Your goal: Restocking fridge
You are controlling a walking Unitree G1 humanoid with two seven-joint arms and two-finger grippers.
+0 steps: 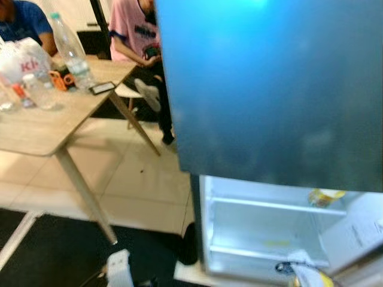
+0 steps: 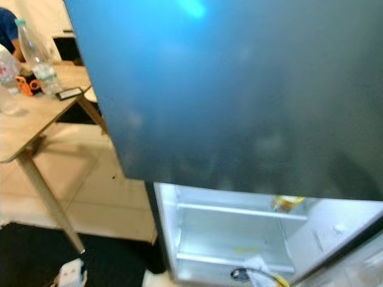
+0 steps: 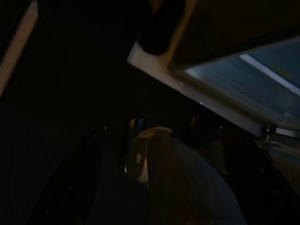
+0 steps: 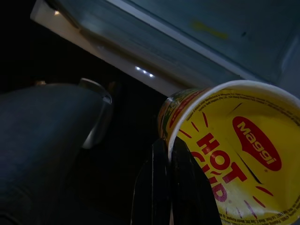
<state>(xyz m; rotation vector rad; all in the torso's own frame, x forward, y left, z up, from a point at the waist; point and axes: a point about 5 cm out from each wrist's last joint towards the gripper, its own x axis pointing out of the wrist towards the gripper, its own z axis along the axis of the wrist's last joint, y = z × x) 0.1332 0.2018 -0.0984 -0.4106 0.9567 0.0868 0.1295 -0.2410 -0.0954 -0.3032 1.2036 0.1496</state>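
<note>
below the blue fridge door (image 1: 269, 84), our right gripper (image 4: 171, 183) clamps a maggi cup (image 4: 234, 154) at five o'clock, largely cut off; the open fridge compartment (image 1: 263, 233) glows behind. our left gripper's fingers: we cannot tell, too dark.

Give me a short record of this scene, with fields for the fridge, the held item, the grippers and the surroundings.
fridge: door swung open, lit shelves nearly bare
held item: yellow Maggi Hot Cup noodle cup
right gripper: shut on the cup's rim, just outside the fridge
left gripper: view too dark to tell
surroundings: wooden table with water bottle, two seated people behind it
</note>
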